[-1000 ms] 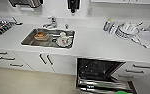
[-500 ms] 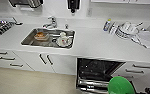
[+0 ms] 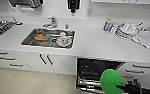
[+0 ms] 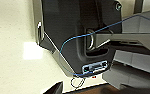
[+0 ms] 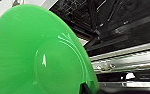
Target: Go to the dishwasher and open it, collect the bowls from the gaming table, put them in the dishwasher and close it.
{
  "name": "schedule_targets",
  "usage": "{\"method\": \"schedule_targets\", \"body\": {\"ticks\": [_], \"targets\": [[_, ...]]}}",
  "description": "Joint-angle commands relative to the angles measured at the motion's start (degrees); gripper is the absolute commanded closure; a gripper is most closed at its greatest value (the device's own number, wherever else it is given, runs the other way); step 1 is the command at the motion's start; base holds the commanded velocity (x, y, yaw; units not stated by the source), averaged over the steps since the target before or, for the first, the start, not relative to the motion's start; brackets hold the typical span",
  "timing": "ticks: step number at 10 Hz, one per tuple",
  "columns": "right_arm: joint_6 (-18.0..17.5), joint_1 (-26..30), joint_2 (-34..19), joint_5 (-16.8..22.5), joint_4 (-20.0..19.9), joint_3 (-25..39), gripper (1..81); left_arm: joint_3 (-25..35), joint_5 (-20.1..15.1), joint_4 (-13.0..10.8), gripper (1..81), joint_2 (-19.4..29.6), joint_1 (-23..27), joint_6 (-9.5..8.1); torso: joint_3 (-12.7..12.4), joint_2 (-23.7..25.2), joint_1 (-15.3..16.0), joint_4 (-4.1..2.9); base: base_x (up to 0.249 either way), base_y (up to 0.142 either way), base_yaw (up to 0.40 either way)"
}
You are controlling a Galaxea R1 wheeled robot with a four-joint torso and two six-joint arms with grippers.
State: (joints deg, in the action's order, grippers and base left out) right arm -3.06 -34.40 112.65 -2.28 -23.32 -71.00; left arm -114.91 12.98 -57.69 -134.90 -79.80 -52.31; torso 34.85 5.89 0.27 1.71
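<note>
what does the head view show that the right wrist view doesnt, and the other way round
The head view takes in the white counter, the sink with dishes in it, the tap, a stack of dishes at the counter's right, and the cabinet drawers.

The right wrist view shows the underside of the green bowl close up, with its raised round base, and the dishwasher's metal rails.

Both show the green bowl at the right gripper, in front of the open dishwasher and its dark interior.

The green bowl (image 3: 111, 81), carried by the right pincer (image 3: 122, 87), rose into sight in front of the open dishwasher (image 3: 96, 68) within the last second.
</note>
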Motion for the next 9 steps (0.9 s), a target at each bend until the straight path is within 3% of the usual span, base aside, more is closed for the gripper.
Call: {"method": "schedule_targets", "body": {"ticks": [1, 4, 6, 9], "targets": [[-6.0, 9.2, 4.4, 2.8, -0.5, -7.6, 81.1, -12.9, 12.3, -3.0, 1.0, -11.4, -11.7, 0.45, 0.0, 0.0, 0.0, 0.0, 0.0, 0.0, 0.0], [-9.0, 11.1, 12.5, 4.7, -0.8, -17.0, 81.1, -19.4, 12.3, -3.3, 1.0, -18.0, -14.3, 2.29, 0.0, 0.0, 0.0, 0.0, 0.0, 0.0, 0.0], [-11.3, 12.5, 15.5, 4.8, -0.8, -21.6, 81.1, -23.6, 12.2, -5.8, 1.0, -22.7, -16.2, 3.0, 0.0, 0.0, 0.0, 0.0, 0.0, 0.0, 0.0], [-11.4, 15.8, 18.3, 5.3, -0.8, -23.7, 81.1, -31.8, 11.8, -8.6, 1.0, -30.4, -17.0, 3.0, 0.0, 0.0, 0.0, 0.0, 0.0, 0.0, 0.0]]}}
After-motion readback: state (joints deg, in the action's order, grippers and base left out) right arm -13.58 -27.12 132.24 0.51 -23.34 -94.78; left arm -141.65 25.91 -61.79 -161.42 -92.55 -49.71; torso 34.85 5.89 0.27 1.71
